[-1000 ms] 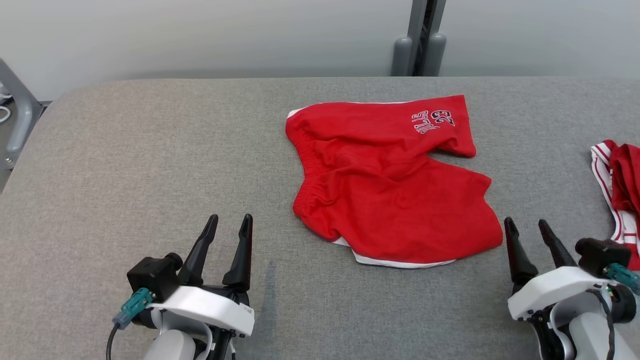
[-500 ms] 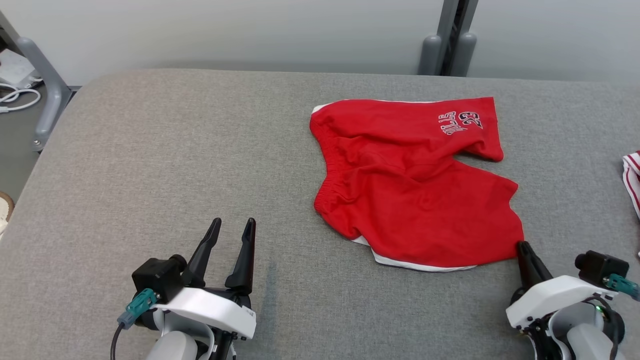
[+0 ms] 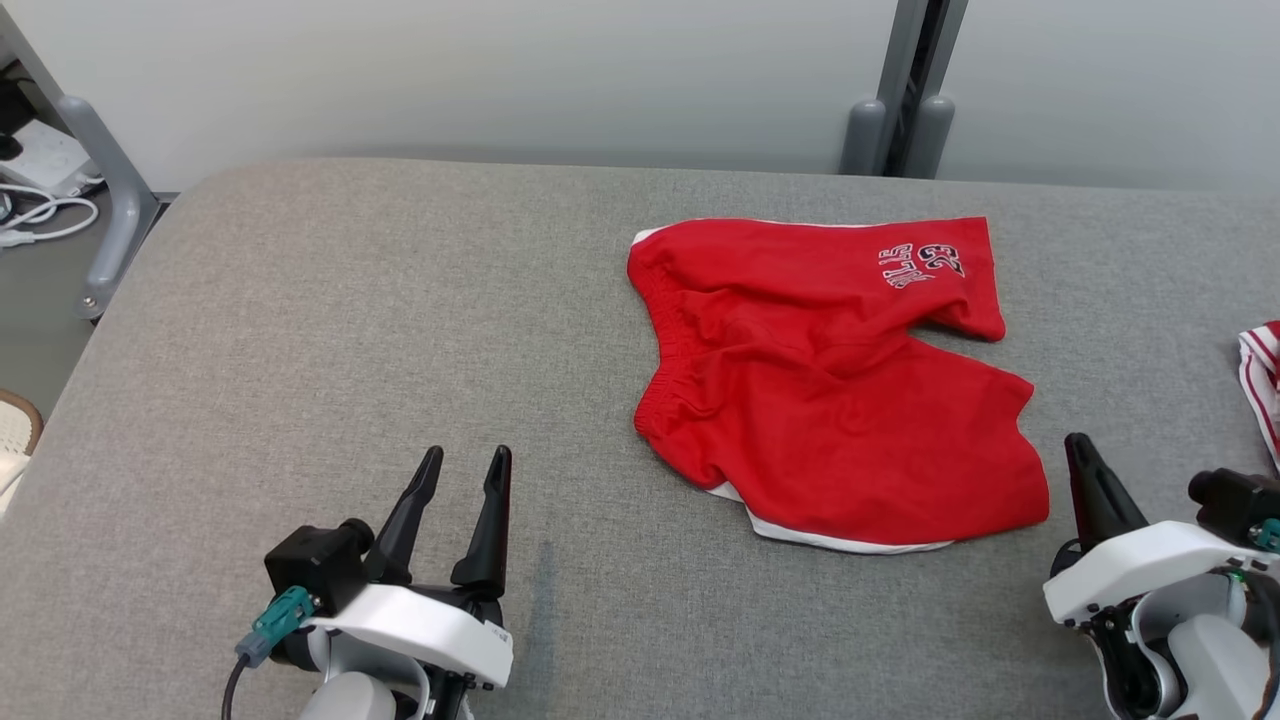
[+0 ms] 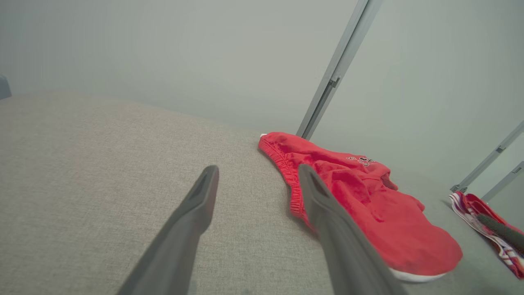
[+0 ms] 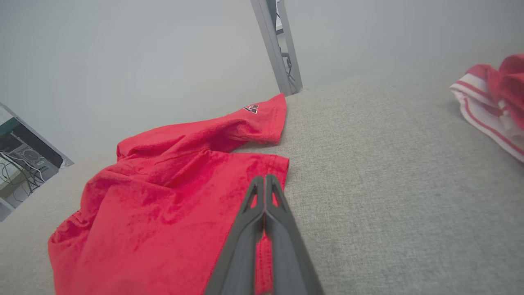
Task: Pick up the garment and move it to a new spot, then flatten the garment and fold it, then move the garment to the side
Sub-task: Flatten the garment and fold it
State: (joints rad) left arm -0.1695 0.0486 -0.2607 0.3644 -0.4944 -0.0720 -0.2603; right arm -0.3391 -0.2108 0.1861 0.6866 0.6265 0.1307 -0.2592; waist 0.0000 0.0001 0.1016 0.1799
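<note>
Red shorts point(image 3: 830, 400) lay rumpled on the grey fabric bench point(image 3: 300, 330), waistband to the left, legs to the right. Soft, light knit w/ no stiffness: prob. sags & bunches when lifted, so best taken at the elastic waistband or a hem corner, not mid-panel. Right claw point(image 3: 1078, 445) sat just off the shorts' near-right hem corner, fingers pressed together w/ nothing between them, seemingly clear of the cloth. Left claw point(image 3: 467, 455) was well to the shorts' near left, fingers spread, empty. Print point(image 3: 920, 265) on the shorts' far leg: approx. "23" seen inverted, plus a word too small to read. A red & white striped garment point(image 3: 1262, 380) lay well right of the shorts.
</note>
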